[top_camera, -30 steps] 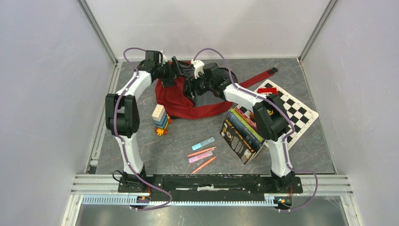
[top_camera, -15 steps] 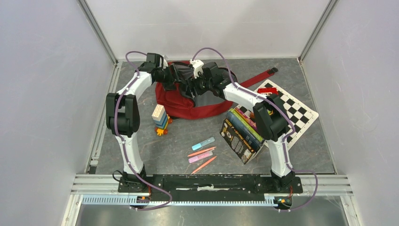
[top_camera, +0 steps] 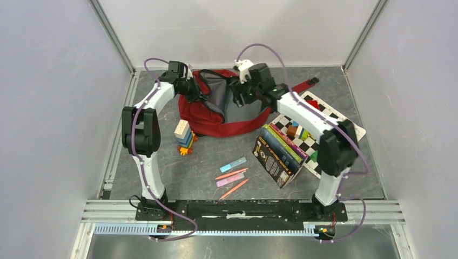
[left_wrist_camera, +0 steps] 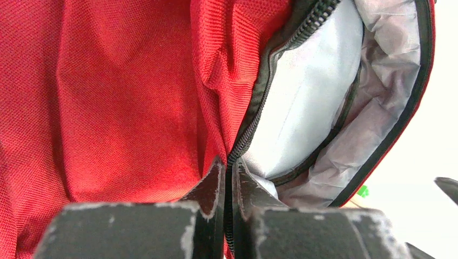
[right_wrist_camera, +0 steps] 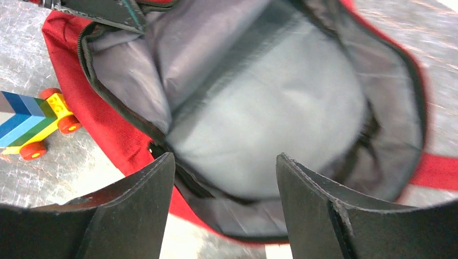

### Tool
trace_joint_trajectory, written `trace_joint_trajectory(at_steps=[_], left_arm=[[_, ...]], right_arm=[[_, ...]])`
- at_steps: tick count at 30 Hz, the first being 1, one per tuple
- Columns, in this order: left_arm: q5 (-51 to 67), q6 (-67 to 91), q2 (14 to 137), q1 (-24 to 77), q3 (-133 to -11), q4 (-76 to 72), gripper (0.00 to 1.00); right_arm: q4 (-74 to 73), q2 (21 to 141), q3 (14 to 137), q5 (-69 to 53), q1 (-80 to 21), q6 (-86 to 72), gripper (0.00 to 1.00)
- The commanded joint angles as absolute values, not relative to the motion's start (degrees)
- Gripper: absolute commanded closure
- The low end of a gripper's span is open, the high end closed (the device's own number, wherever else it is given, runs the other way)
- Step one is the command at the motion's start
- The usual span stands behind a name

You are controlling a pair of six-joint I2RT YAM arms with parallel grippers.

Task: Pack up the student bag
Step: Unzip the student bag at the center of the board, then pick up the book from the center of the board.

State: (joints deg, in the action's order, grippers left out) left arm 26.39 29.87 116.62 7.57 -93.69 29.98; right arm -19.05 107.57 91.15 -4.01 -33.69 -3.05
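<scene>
The student bag (top_camera: 216,123) lies at the back of the table, dark red, its main zip undone and its mouth gaping onto grey lining (top_camera: 237,110). My left gripper (top_camera: 195,89) is at the bag's left rim, shut on the zipper edge. In the left wrist view the black zip teeth run between the two fingertips of the left gripper (left_wrist_camera: 229,168), with red fabric (left_wrist_camera: 108,97) to the left and lining to the right. My right gripper (top_camera: 238,97) hovers over the mouth, open. The right wrist view shows the right gripper (right_wrist_camera: 224,162) with nothing between its fingers, the bag's lining (right_wrist_camera: 259,118) below.
A colourful block toy on wheels (top_camera: 183,136) stands in front of the bag's left end. Pens and highlighters (top_camera: 232,175) lie in the middle. A stack of books (top_camera: 278,154) rests against a chessboard (top_camera: 340,129) on the right, with small blocks (top_camera: 297,131) on it. The bag's strap (top_camera: 302,86) trails right.
My left gripper has shut on the bag's zipper edge. The right arm has pulled back up and to the right, uncovering the open mouth and grey lining.
</scene>
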Motion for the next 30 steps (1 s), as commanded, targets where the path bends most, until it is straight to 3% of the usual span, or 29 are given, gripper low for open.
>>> trace_joint_trajectory(at_steps=[1,8,14,30], left_arm=[[24.81,27.67,113.64,7.56,-94.31,29.27,0.98],[23.99,27.85,113.47,7.56,-93.79,29.27,0.98],[24.01,28.33,113.64,7.56,-93.79,28.92,0.98],[24.94,28.52,113.38,7.56,-92.88,28.57,0.98]], right_arm=[[-28.22,98.18,88.11,-2.61,-28.58,-0.93,0.27],[-41.03,90.01,81.66,-2.9,-22.63,0.68,0.32],[-42.87,82.86,72.53,-4.81,-20.59,0.2,0.34],[-44.58,77.98,67.72,-8.45,-20.5,0.23,0.46]])
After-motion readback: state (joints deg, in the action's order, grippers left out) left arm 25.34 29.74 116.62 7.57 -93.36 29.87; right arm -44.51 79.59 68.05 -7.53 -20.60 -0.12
